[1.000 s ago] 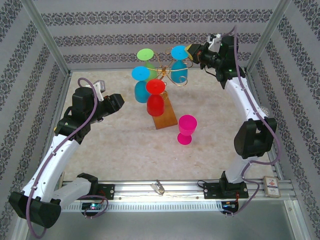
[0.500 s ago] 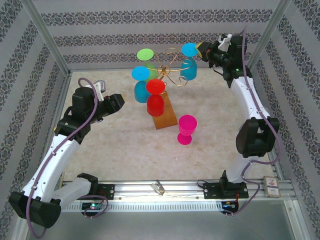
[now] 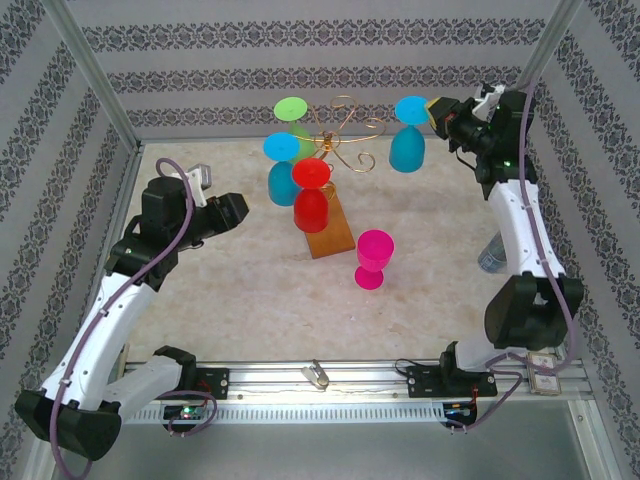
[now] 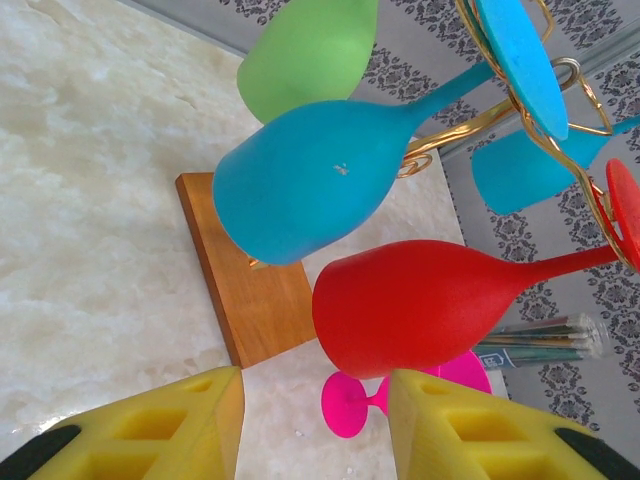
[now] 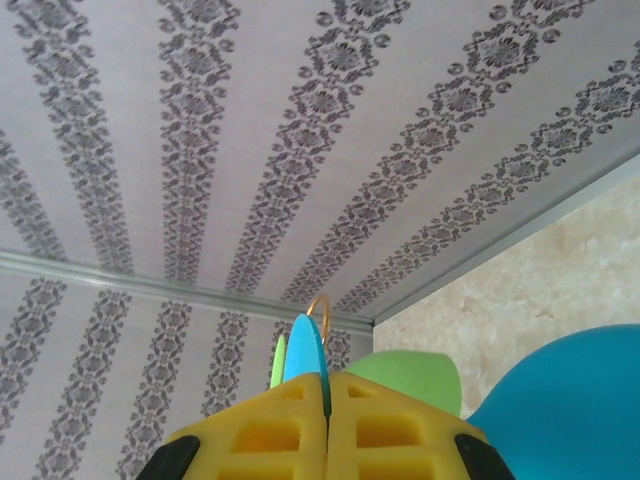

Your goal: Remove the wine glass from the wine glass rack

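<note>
Overhead, wine glass in right hand

— What is everything standing on?
— A pale marbled surface, boxed in by wallpaper with dark floral stripes and by silver frame posts.
— And along the near edge?
— A metal rail, with a small clip midway and a patterned card box at its right end. Far right lies a clear packet of dark sticks.

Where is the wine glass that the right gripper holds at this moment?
In the top view, the blue wine glass hangs upside down at the far right, its foot pinched in the right gripper, just right of the wine glass rack and apparently clear of it.
</note>
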You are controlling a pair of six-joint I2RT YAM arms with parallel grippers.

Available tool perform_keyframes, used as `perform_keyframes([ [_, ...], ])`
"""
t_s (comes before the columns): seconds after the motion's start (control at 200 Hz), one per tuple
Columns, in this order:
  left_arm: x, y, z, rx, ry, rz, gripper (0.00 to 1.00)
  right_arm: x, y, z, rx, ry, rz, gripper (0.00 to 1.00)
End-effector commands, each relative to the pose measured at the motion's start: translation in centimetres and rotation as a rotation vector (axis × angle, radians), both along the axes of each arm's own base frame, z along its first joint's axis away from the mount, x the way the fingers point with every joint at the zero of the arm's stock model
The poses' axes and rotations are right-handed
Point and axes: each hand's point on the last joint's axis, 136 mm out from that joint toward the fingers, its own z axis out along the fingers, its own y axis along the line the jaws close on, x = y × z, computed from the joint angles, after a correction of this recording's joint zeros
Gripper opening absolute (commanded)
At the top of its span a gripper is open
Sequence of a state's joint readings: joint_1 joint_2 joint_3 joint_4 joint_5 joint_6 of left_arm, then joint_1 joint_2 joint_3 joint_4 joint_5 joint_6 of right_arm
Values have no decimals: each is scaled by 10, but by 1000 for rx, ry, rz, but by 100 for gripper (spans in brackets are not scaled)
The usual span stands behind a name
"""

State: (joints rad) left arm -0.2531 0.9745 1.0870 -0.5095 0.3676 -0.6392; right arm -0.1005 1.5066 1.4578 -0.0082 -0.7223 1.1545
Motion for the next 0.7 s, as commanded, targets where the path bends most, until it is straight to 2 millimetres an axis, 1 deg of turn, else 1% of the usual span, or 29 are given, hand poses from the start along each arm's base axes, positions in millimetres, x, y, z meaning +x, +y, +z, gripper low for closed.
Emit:
perform_keyframes([
  [0.0, -11, 3, 14, 6, -23, -18, 43, -28, 6, 10, -38, -40, 32, 0],
  [0.135, -21, 6, 11, 21, -8, -21, 43, -59, 10, 13, -68, -48, 40, 0],
  [0.14, -21, 6, 11, 21, -8, -21, 43, -59, 10, 10, -68, -43, 40, 0],
  [0.225, -28, 8, 8, 32, -3, -23, 43, -78, 12, 16, -78, -61, 43, 0],
  [0.325, -34, 10, 2, 42, 10, -23, 43, -101, 19, 22, -75, -79, 67, 0],
  [0.45, -40, 14, -8, 54, 41, -13, 43, -131, 28, 25, -82, -95, 90, 0],
  [0.605, -52, 15, -24, 58, 93, -24, 43, -165, 40, 18, -136, -90, 111, 0],
  [0.694, -60, 17, -29, 60, 102, -20, 43, -184, 49, 13, -159, -74, 136, 0],
])
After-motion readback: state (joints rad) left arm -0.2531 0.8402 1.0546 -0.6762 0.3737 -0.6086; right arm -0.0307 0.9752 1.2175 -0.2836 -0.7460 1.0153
